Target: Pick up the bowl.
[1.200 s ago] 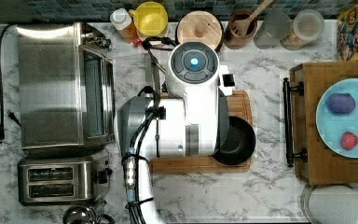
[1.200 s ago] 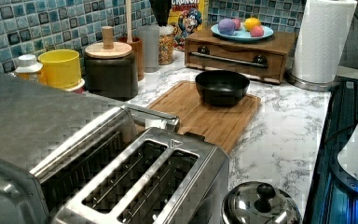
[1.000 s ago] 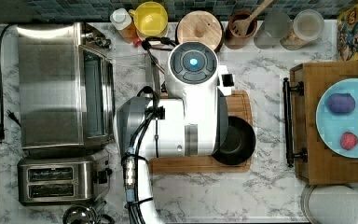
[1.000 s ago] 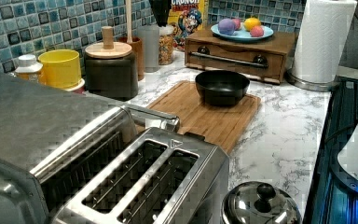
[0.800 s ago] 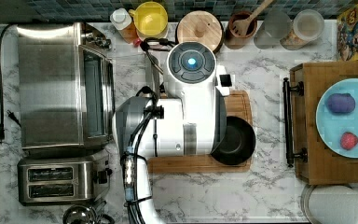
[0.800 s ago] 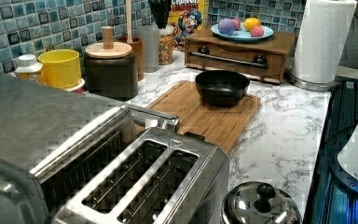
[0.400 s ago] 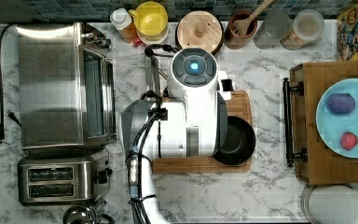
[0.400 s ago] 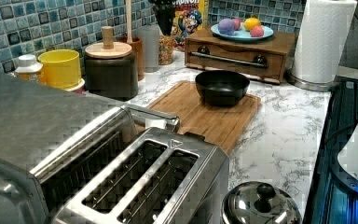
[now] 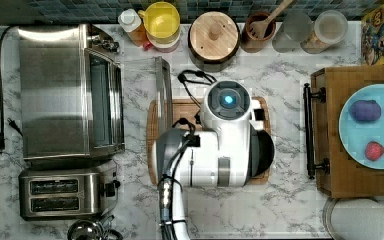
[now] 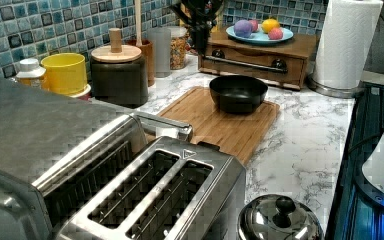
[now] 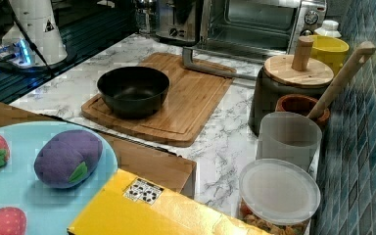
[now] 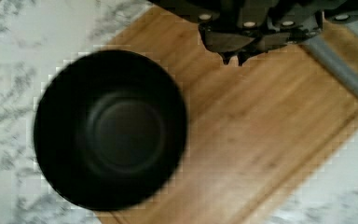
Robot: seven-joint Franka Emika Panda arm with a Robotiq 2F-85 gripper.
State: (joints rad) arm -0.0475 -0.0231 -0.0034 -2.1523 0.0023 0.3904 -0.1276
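Jaws are seen drawn close together, with barely a slit between the tips and nothing held; the gripper hangs above bare wood of the cutting board, beside the bowl and apart from it. In the left view the gripper is seen high above the board's far edge, well clear of the bowl.

The black bowl is set upright and empty on the bamboo board, at the end that lies nearest the wooden tray stand. In the top view, a dark crescent of the bowl is seen past the white arm, close to the board's corner on the top view's right.

The approach is judged to be the step in hand: no grasp has been made and the bowl rests untouched. For the next move, the jaws would need to be opened, the gripper shifted sideways until one finger stands inside the rim and one outside, and then lowered onto the wall. The glossy wall is judged likely to slip if it is pinched too shallowly.

No writing can be read. A printed label is seen on the yellow box and a cartoon design on the cereal box, but no brand can be made out.
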